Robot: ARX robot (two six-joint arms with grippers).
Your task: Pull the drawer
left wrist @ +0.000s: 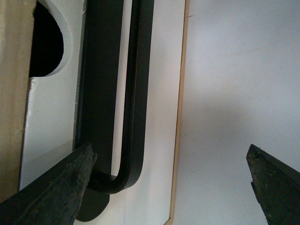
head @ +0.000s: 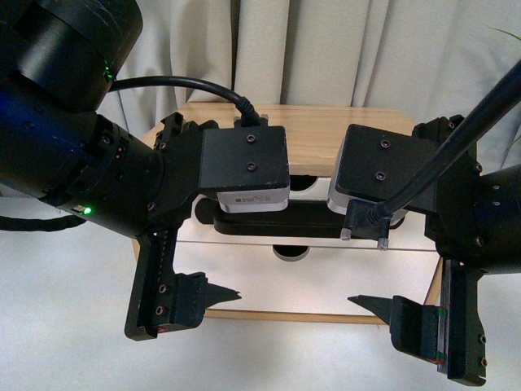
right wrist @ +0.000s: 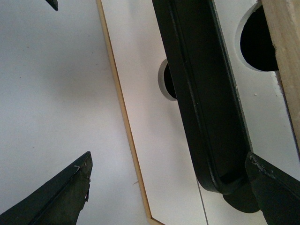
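Note:
The drawer (head: 312,187) is the upper white front of a small light-wood cabinet, with a half-round notch in its top edge and a long black bar handle (head: 293,221). My left gripper (head: 228,257) is open around the handle's left end (left wrist: 133,93); one fingertip (left wrist: 79,164) lies by the bar's bend, the other (left wrist: 262,164) over the table. My right gripper (head: 358,257) is open at the handle's right end (right wrist: 206,93), one fingertip (right wrist: 262,173) beside it. In the wrist views both grippers (left wrist: 171,150) (right wrist: 168,157) touch nothing.
Below the drawer sits a plain white front (head: 326,281) with its own notch (right wrist: 165,79) and no handle. The cabinet's wooden top (head: 309,126) and base edge (left wrist: 180,93) frame both. A white table (left wrist: 234,93) lies in front, curtains (head: 342,49) behind.

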